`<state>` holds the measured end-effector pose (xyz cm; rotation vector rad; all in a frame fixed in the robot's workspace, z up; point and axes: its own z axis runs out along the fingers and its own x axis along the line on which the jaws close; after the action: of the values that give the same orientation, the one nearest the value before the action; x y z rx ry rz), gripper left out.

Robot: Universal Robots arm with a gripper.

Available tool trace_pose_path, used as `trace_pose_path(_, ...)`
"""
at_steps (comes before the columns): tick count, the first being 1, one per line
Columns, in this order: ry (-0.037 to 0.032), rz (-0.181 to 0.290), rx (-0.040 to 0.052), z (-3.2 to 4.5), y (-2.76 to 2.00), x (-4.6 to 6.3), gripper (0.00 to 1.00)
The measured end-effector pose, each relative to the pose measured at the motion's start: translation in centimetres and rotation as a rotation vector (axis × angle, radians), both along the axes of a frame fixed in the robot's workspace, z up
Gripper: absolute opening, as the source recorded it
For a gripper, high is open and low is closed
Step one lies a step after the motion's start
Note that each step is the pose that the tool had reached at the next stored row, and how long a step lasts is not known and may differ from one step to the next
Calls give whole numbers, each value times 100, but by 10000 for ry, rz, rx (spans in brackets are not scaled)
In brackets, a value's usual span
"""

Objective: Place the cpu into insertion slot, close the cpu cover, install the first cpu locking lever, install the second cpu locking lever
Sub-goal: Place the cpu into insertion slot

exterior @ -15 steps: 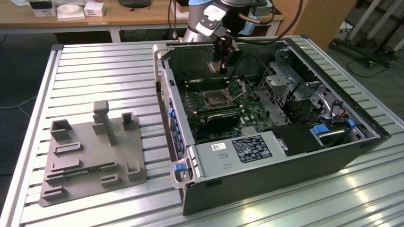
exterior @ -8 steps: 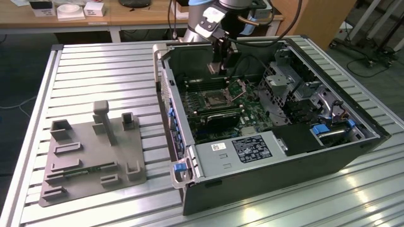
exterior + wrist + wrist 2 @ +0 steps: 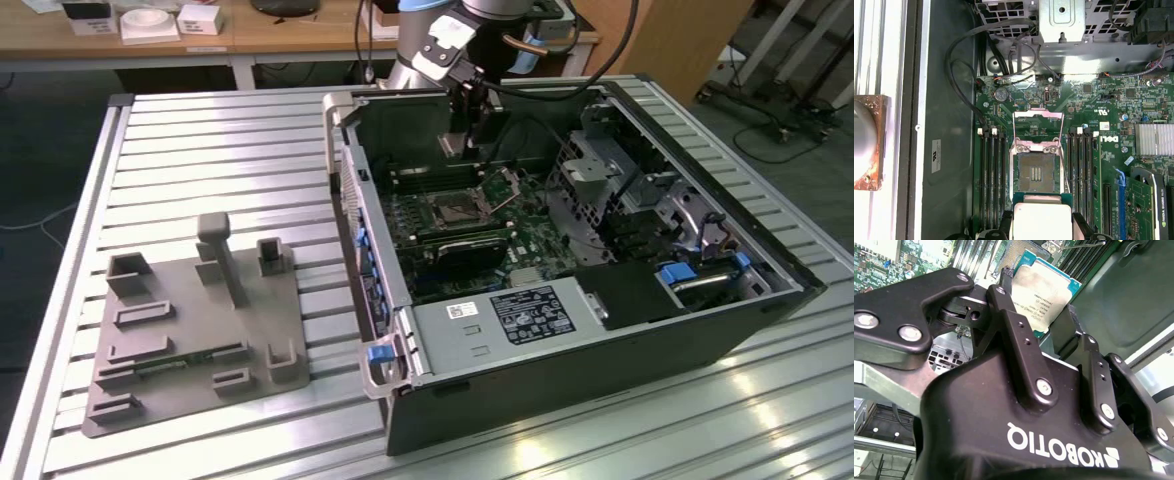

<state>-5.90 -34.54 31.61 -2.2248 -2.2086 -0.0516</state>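
My gripper (image 3: 461,148) hangs inside the open computer case and is shut on the cpu (image 3: 1051,287), a flat square chip with a pale metallic top. In the first wrist view the cpu (image 3: 1041,220) sits between the two black fingertips (image 3: 1080,227), just short of the insertion slot (image 3: 1036,172), whose bare contact field is uncovered. The cpu cover (image 3: 1037,117), a thin silvery frame, stands swung up at the slot's far edge. A thin wire locking lever (image 3: 1066,172) rises beside the slot. In the exterior view the slot (image 3: 451,210) lies on the motherboard below the gripper.
Memory slots (image 3: 991,180) flank the slot on both sides, and a graphics card (image 3: 1154,205) lies further off. Black cables (image 3: 961,75) loop near the case wall. A labelled grey box (image 3: 514,315) sits at the case front. A grey fixture plate (image 3: 187,330) stands on the slatted table at the exterior view's left.
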Motion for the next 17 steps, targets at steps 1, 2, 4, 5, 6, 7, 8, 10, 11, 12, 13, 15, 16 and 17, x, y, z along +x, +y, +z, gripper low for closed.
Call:
trace_pose_path(1,0,0,0,0,0,0,54)
trace_pose_path(2,1,0,0,0,0,0,54)
trace_pose_path(4,-1,-1,0,-10,3,0,54)
trace_pose_path(5,-1,0,0,-20,7,1,54)
trace_pose_path(6,0,1,-1,-33,9,3,54)
trace_pose_path(7,-1,2,-1,-49,12,3,54)
trace_pose_path(8,-1,6,-2,-67,16,2,54)
trace_pose_path(10,0,12,-3,-102,25,5,54)
trace_pose_path(11,0,12,-3,-120,29,7,54)
trace_pose_path(12,0,12,-2,-138,33,10,54)
trace_pose_path(13,1,11,-3,-158,39,14,54)
trace_pose_path(15,1,12,-3,-194,55,35,54)
trace_pose_path(16,0,12,-3,-212,62,46,54)
trace_pose_path(17,-1,12,-1,-231,69,57,54)
